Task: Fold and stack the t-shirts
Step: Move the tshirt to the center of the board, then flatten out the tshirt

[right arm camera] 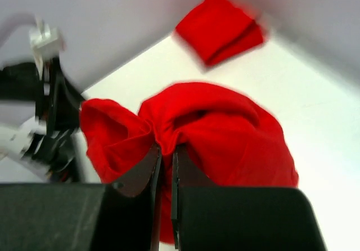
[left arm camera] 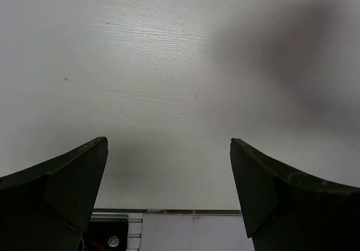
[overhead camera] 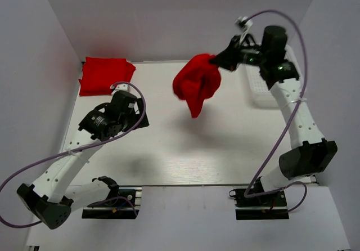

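Observation:
A crumpled red t-shirt point(overhead camera: 197, 85) hangs in the air above the far middle of the table, pinched in my right gripper point(overhead camera: 218, 60). In the right wrist view the right gripper point(right arm camera: 166, 149) is shut on a bunch of this t-shirt point(right arm camera: 225, 127), and the cloth hangs around the fingers. A folded red t-shirt point(overhead camera: 105, 75) lies flat at the table's far left corner, and it also shows in the right wrist view point(right arm camera: 220, 27). My left gripper point(overhead camera: 138, 121) hovers over the left part of the table. In the left wrist view it point(left arm camera: 169, 149) is open and empty above bare table.
A white mesh basket point(overhead camera: 263, 88) stands at the far right of the white table point(overhead camera: 225, 149), under the right arm. White walls close in the back and both sides. The arm bases and cables sit at the near edge.

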